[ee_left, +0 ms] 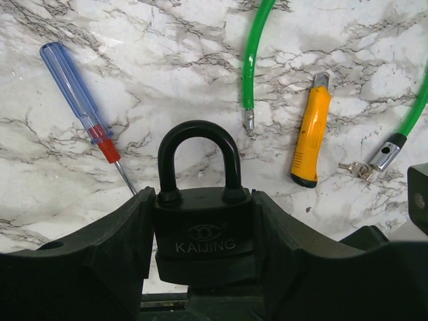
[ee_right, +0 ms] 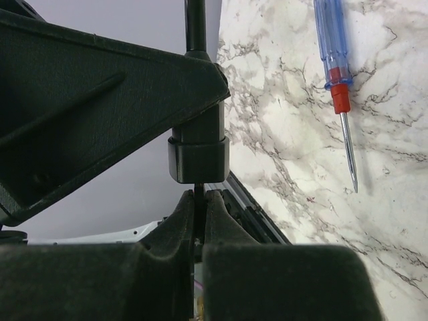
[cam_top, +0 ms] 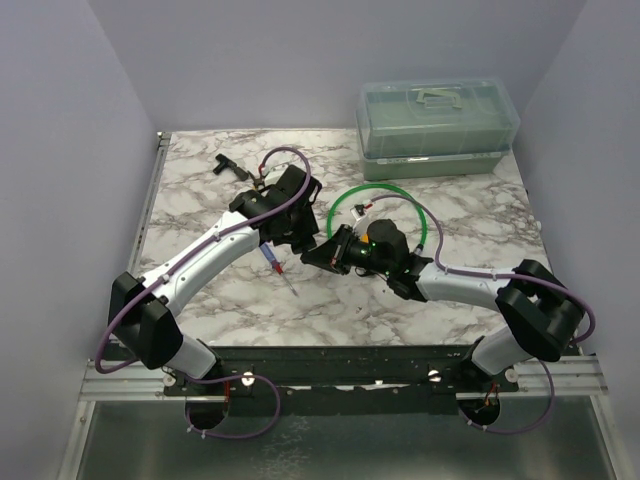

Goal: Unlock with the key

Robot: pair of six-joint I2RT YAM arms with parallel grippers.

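My left gripper (ee_left: pixel 200 200) is shut on the body of the black padlock (ee_left: pixel 200 234) and holds it above the table, with both shackle legs seated in the body. In the right wrist view the padlock (ee_right: pixel 198 157) hangs just above my right gripper (ee_right: pixel 198 200). That gripper is shut on the key (ee_right: pixel 198 190), seen edge-on as a thin dark blade whose tip meets the padlock's underside. In the top view the left gripper (cam_top: pixel 300 235) and the right gripper (cam_top: pixel 330 255) meet at the table's middle.
A blue-and-red screwdriver (ee_left: pixel 80 107) lies at the left. A green cable (ee_left: pixel 253 60), a yellow utility knife (ee_left: pixel 312 130) and small silver keys (ee_left: pixel 358 170) lie at the right. A green box (cam_top: pixel 437 125) stands at the back right, and a black tool (cam_top: pixel 225 167) at the back left.
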